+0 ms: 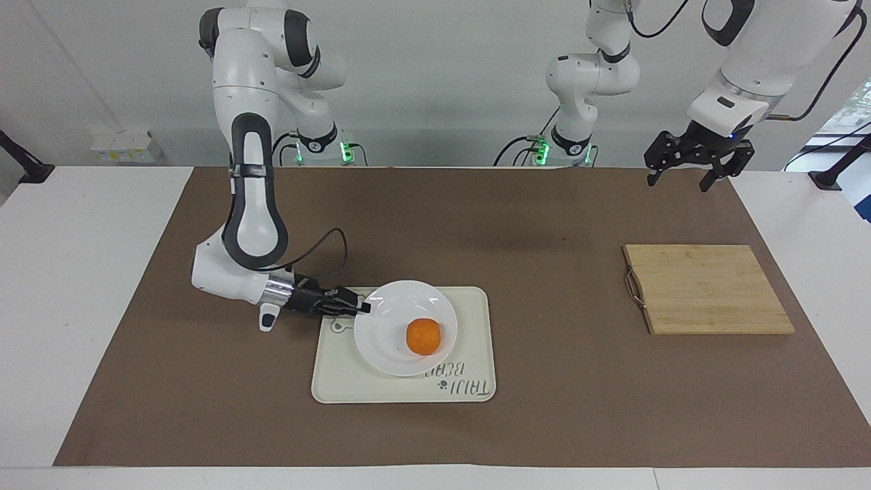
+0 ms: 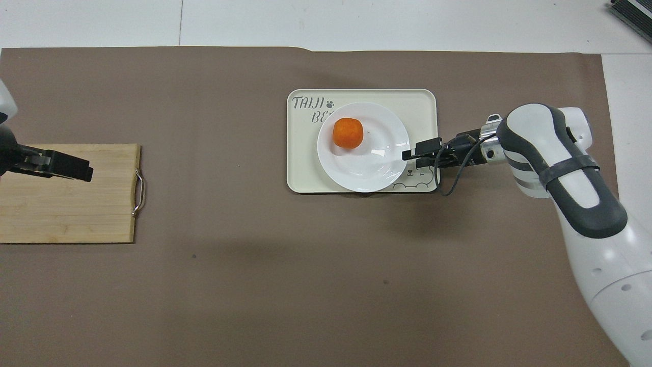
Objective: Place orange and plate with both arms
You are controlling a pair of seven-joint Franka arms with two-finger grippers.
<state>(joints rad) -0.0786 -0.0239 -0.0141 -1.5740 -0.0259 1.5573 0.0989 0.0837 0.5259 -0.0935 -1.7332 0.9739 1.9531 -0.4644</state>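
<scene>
The white plate (image 1: 388,344) (image 2: 367,171) lies flat on a cream tray (image 1: 476,306) (image 2: 300,168), and the orange (image 1: 423,336) (image 2: 348,133) rests in it. My right gripper (image 1: 364,307) (image 2: 410,154) is low at the plate's rim on the right arm's end of the tray. Its fingers are parted and no longer pinch the rim. My left gripper (image 1: 680,178) (image 2: 81,173) waits open, raised over the wooden board, with nothing in it.
A bamboo cutting board (image 1: 708,289) (image 2: 66,209) with a metal handle lies toward the left arm's end of the table. A brown mat (image 1: 544,408) covers the table. The right arm's black cable loops above the tray's corner.
</scene>
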